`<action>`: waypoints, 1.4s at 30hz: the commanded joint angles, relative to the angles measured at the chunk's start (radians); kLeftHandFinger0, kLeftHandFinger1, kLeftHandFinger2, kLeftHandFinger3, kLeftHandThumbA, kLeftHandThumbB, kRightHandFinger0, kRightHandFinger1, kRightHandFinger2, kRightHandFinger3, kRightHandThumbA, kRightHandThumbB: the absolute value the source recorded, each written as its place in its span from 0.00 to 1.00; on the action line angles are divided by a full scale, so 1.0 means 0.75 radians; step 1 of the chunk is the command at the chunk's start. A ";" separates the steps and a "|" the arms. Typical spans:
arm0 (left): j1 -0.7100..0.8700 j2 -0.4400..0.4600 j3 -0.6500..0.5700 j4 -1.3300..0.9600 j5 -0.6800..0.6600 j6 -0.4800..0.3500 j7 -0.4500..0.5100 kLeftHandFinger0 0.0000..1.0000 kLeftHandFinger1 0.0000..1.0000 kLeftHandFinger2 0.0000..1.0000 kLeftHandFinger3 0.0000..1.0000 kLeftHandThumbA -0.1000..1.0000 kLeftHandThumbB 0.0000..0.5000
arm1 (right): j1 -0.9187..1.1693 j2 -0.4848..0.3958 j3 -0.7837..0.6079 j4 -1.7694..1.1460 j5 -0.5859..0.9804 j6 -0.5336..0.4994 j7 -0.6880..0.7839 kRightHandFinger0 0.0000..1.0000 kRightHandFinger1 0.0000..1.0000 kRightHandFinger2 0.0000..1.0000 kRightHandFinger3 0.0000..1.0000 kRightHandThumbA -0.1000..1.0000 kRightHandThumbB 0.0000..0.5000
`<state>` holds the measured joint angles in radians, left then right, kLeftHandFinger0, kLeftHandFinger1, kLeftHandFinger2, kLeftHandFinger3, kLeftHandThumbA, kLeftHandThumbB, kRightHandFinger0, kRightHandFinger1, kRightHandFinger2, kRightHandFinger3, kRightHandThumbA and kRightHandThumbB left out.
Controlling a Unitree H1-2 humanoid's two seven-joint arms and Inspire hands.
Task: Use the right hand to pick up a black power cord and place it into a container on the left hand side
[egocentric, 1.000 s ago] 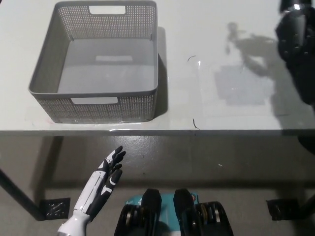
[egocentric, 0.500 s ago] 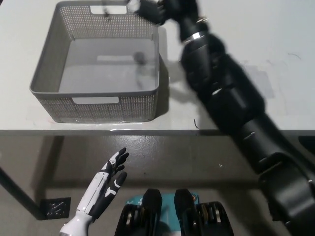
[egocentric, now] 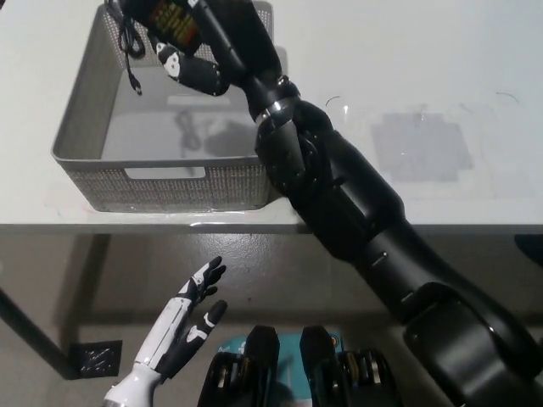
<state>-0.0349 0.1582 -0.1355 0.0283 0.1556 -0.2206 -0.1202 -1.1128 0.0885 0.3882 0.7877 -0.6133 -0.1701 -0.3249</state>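
Observation:
My black right arm reaches across the table from the lower right, and its hand (egocentric: 182, 38) hovers over the far part of the grey perforated basket (egocentric: 161, 182). That hand is shut on a black power adapter with an orange label (egocentric: 174, 15). The adapter's thin black cord (egocentric: 129, 47) dangles from it into the basket near the far left wall. The cord's shadow falls on the basket floor. My white left hand (egocentric: 182, 320) rests open below the table's front edge at the lower left.
The basket stands on the white table (egocentric: 424, 68) at the left. Flat clear plastic (egocentric: 420, 148) lies on the table right of the arm. Dark table legs and floor show below the front edge.
My right hand has moved left from the basket's far right rim to above its far left part, and the adapter and dangling cord now show clearly. The left hand barely shifted.

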 commanded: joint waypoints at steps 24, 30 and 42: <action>-0.081 0.040 -0.040 -0.002 0.027 -0.052 -0.046 1.00 1.00 1.00 1.00 0.83 0.49 | 0.084 -0.182 -0.132 -0.350 0.232 0.069 0.452 1.00 1.00 1.00 1.00 1.00 0.77; -0.083 0.049 -0.028 -0.011 0.023 -0.046 -0.051 1.00 1.00 1.00 1.00 0.82 0.47 | 0.176 -0.198 -0.330 -0.662 0.462 0.164 0.525 1.00 1.00 1.00 1.00 1.00 0.82; -0.095 0.050 -0.015 -0.001 -0.010 -0.075 -0.056 1.00 1.00 1.00 1.00 0.96 0.50 | 0.561 -0.161 -0.470 -1.292 0.777 0.312 0.613 1.00 1.00 1.00 1.00 1.00 0.86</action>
<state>-0.0840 0.1729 -0.1529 0.0399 0.1690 -0.2319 -0.1459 -0.7761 -0.0479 0.0620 -0.0169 -0.2052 0.0035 0.0803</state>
